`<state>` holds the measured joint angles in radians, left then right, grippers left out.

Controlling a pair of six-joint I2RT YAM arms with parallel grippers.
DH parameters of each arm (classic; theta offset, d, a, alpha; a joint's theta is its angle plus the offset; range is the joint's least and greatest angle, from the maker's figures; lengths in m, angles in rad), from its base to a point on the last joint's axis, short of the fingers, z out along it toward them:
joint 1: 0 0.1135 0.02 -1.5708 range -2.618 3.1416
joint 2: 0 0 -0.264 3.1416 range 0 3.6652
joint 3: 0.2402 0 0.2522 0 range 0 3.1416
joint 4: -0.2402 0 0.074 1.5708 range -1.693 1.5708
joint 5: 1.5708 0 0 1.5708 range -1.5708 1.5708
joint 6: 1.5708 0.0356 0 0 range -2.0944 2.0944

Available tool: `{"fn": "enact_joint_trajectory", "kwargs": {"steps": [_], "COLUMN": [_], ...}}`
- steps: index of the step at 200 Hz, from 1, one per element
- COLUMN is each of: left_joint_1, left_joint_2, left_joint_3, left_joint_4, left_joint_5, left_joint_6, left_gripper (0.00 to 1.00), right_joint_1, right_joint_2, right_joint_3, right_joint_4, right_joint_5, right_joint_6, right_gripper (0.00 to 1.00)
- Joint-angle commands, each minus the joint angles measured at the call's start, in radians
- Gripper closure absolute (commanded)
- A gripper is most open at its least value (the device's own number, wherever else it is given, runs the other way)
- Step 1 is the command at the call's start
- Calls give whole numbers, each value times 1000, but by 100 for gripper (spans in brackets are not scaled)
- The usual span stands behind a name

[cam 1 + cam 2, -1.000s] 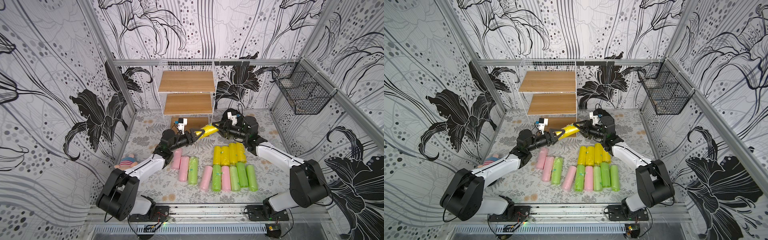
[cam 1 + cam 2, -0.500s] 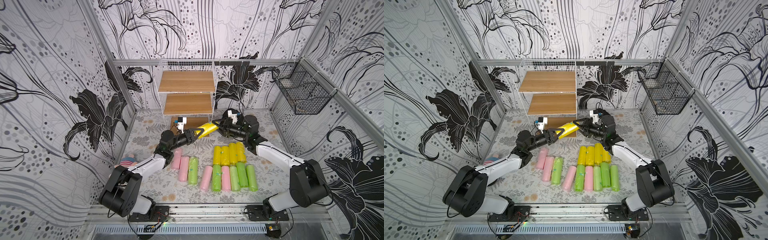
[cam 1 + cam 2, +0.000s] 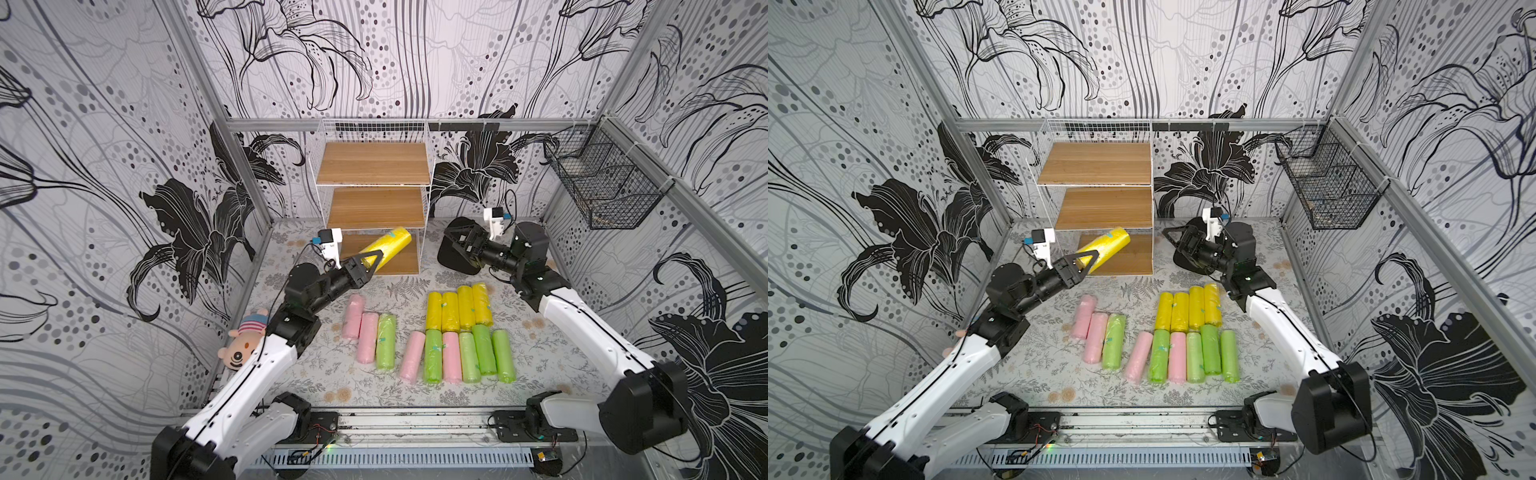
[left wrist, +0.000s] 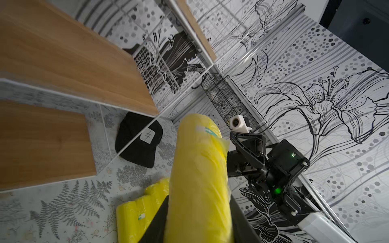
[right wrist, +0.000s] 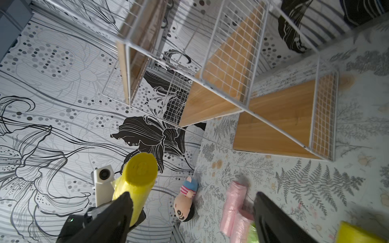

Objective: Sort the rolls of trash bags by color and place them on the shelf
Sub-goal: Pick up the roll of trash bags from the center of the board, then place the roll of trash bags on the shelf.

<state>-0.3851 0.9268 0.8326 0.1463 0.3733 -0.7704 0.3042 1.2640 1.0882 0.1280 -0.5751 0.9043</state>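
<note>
While the right gripper (image 3: 452, 246) fingers stand spread and empty, the left gripper (image 3: 373, 258) fingers pinch one end of the yellow roll (image 3: 390, 246), aloft before the shelf (image 3: 376, 208), where sagging plastic may snag its frame.

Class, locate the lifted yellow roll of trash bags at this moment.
In both top views, the yellow roll is held in the left tool, tilted up in front of the bottom tier of the shelf.
</note>
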Motion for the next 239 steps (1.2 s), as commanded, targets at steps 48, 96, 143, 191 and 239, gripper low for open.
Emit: {"fn": "enact_joint_trajectory", "kwargs": {"steps": [48, 96, 143, 191, 239], "left_joint_1": [5, 43, 81, 107, 112], "left_joint_2": [134, 389, 543, 628, 729], "left_joint_3": [523, 832, 998, 1066, 1155], "left_joint_4": [-402, -535, -603, -599, -603], "left_joint_5": [-457, -629, -706, -760, -798], "left_joint_6": [463, 651, 724, 780, 820], "left_gripper": [100, 100, 100, 98, 92], "right_joint_1": [3, 4, 3, 4, 3], "right_joint_2": [-68, -98, -104, -95, -92], "right_joint_3": [64, 40, 10, -8, -20], "right_joint_4": [-205, -239, -212, -199, -183], "right_joint_5": [48, 51, 45, 40, 38], "right_joint_6": [-235, -272, -259, -251, -235], "right_gripper": [7, 8, 7, 7, 8]}}
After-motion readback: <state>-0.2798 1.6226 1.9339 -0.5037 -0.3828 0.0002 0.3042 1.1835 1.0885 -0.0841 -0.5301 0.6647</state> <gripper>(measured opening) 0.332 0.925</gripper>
